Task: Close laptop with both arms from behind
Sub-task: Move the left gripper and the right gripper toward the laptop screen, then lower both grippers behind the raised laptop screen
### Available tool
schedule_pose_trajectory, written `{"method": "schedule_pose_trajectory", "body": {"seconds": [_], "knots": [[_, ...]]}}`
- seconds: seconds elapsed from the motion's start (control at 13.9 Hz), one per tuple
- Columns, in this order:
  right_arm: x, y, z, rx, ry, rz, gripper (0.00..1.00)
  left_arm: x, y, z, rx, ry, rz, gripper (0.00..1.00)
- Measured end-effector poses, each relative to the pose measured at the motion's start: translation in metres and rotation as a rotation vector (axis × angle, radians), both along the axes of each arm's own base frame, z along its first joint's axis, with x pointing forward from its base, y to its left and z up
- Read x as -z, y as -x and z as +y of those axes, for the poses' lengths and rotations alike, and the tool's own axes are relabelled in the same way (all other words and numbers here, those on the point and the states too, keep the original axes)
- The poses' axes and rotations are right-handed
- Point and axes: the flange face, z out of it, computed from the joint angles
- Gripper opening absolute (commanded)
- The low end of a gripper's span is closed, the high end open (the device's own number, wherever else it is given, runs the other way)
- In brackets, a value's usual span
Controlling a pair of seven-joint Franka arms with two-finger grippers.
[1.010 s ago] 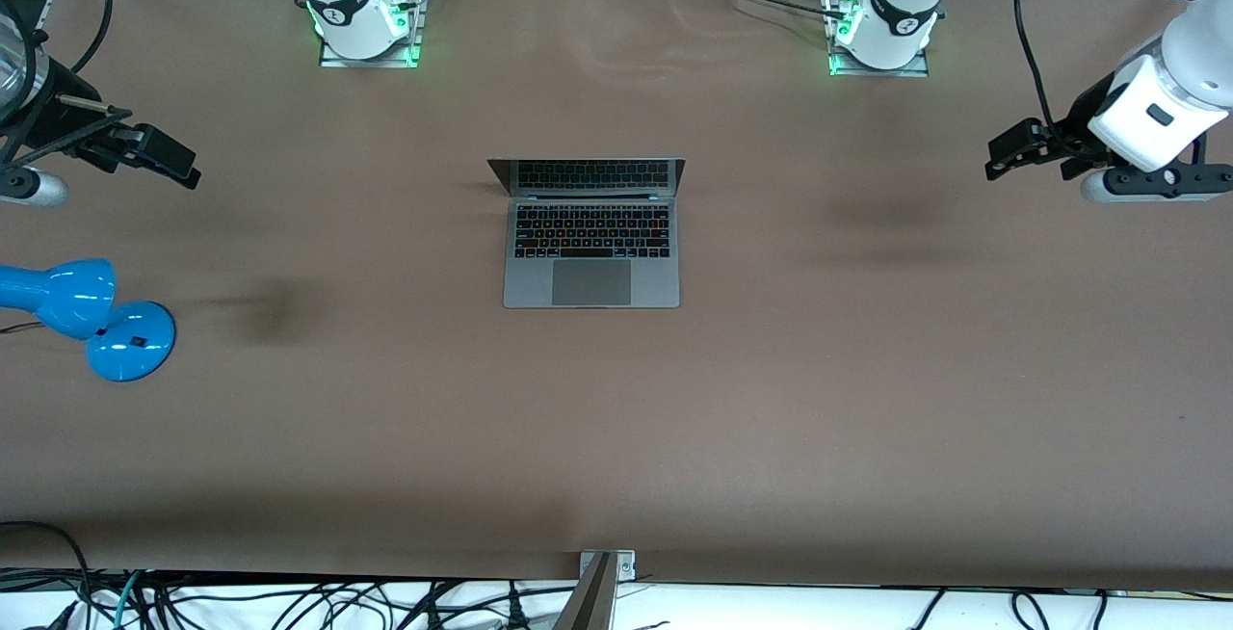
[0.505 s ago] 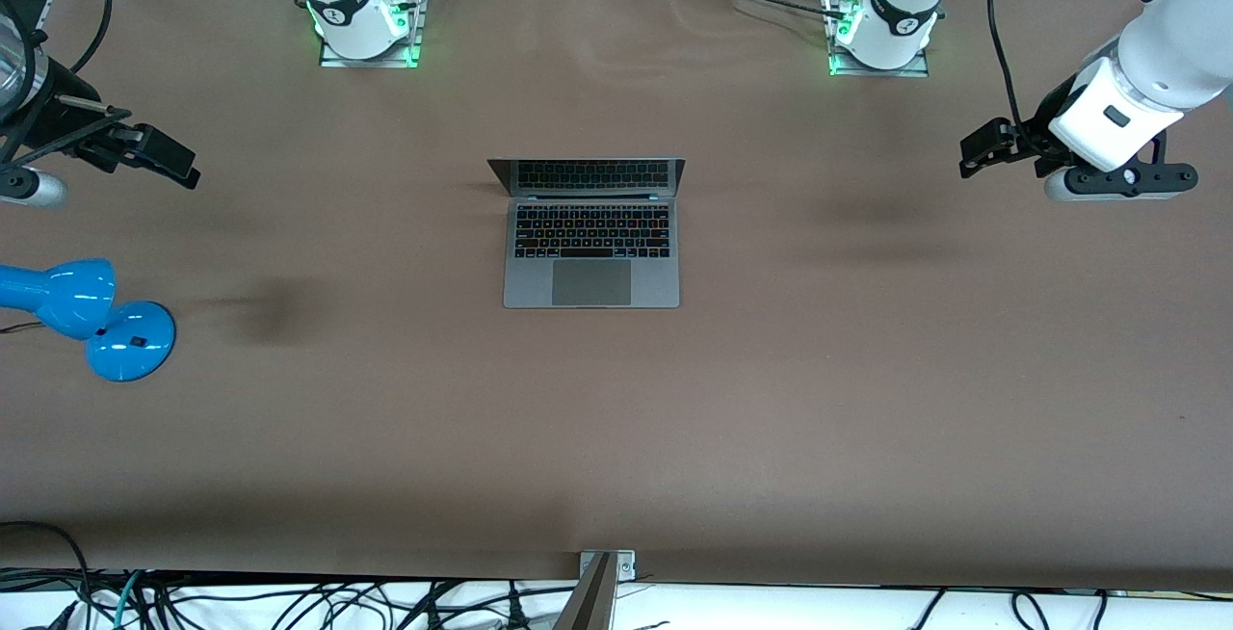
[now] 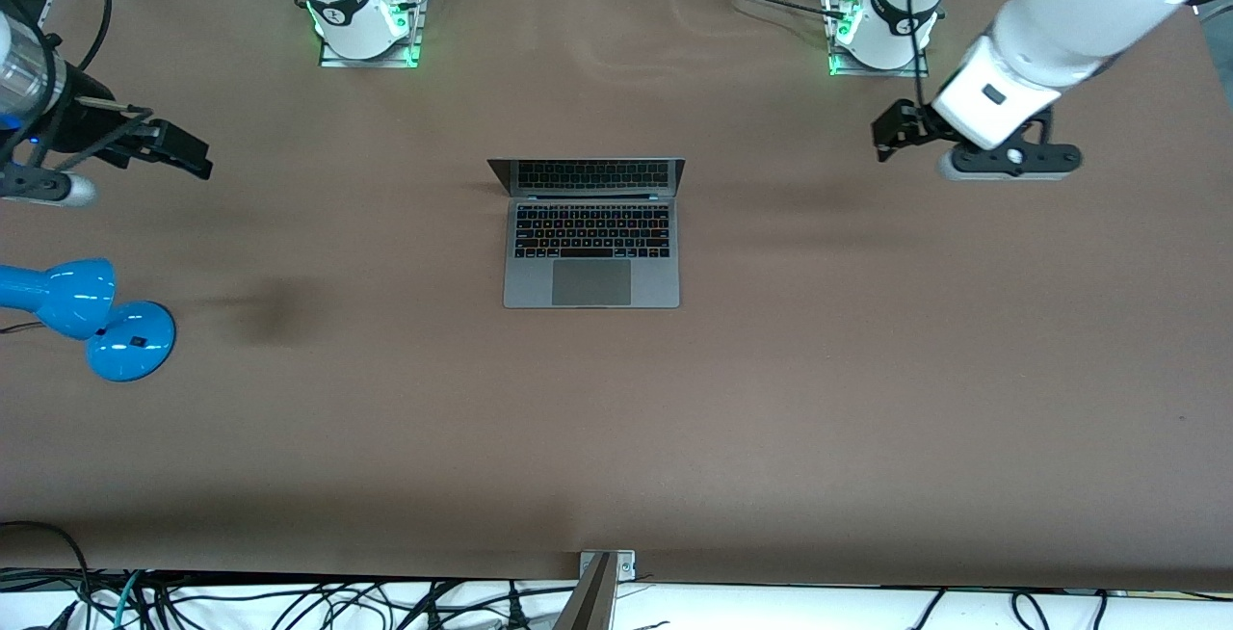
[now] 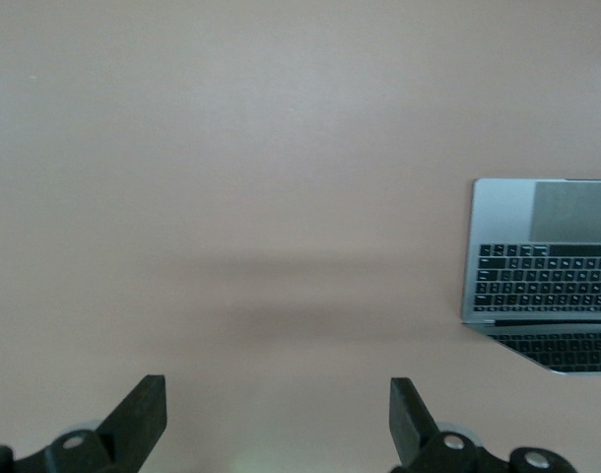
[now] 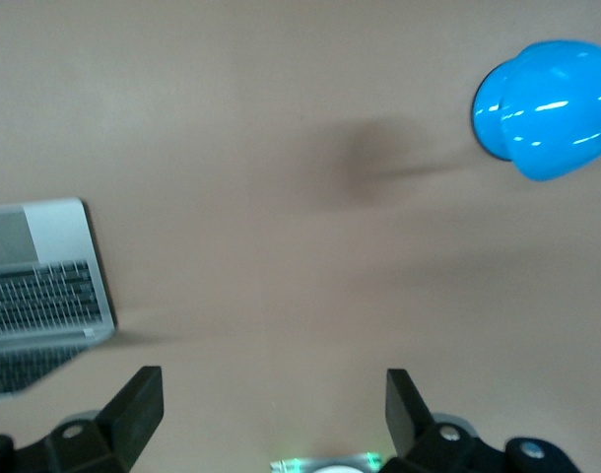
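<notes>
Swung inward since a second ago: left gripper [image 3: 884, 137], jaws apart, empty, over bare tabletop [image 3: 867, 370] toward its own end. Right gripper [image 3: 188, 150] barely shifted, jaws apart. Laptop [image 3: 591, 245] open mid-tabletop between both, lid upright on the base-facing edge; left nearer.

There was one open laptop [image 3: 591, 235], one blue desk lamp [image 3: 87, 317], two white robot arms and two black grippers.
</notes>
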Motion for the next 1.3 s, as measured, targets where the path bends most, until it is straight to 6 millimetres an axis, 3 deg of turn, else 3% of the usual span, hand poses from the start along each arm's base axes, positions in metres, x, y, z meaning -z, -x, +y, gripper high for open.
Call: {"method": "schedule_pose_trajectory", "body": {"seconds": [0.14, 0.29, 0.65, 0.94, 1.01, 1.08, 1.15, 1.23, 1.3], "knots": [[0.011, 0.001, 0.005, -0.033, -0.005, 0.054, 1.00, 0.010, -0.001, -0.016, -0.025, 0.043, 0.036, 1.00], [0.024, 0.003, 0.027, -0.075, -0.006, 0.095, 1.00, 0.028, -0.001, -0.039, -0.049, 0.066, 0.088, 1.00], [0.060, 0.025, 0.124, -0.097, 0.017, 0.143, 1.00, 0.060, 0.038, -0.149, -0.107, 0.015, 0.174, 1.00], [0.096, 0.064, 0.205, -0.122, 0.034, 0.143, 1.00, 0.082, 0.056, -0.191, -0.098, 0.027, 0.260, 0.97], [0.107, 0.076, 0.222, -0.135, 0.026, 0.140, 1.00, 0.084, 0.057, -0.197, -0.127, 0.057, 0.309, 0.85], [0.117, 0.088, 0.235, -0.147, 0.013, 0.136, 1.00, 0.084, 0.057, -0.201, -0.148, 0.078, 0.356, 0.57], [0.127, 0.100, 0.246, -0.155, 0.000, 0.134, 1.00, 0.082, 0.056, -0.205, -0.165, 0.083, 0.390, 0.24], [0.134, 0.109, 0.255, -0.164, -0.007, 0.133, 1.00, 0.080, 0.053, -0.209, -0.181, 0.079, 0.412, 0.00], [0.141, 0.117, 0.263, -0.172, -0.011, 0.132, 0.92, 0.081, 0.051, -0.214, -0.195, 0.071, 0.429, 0.00]]}}
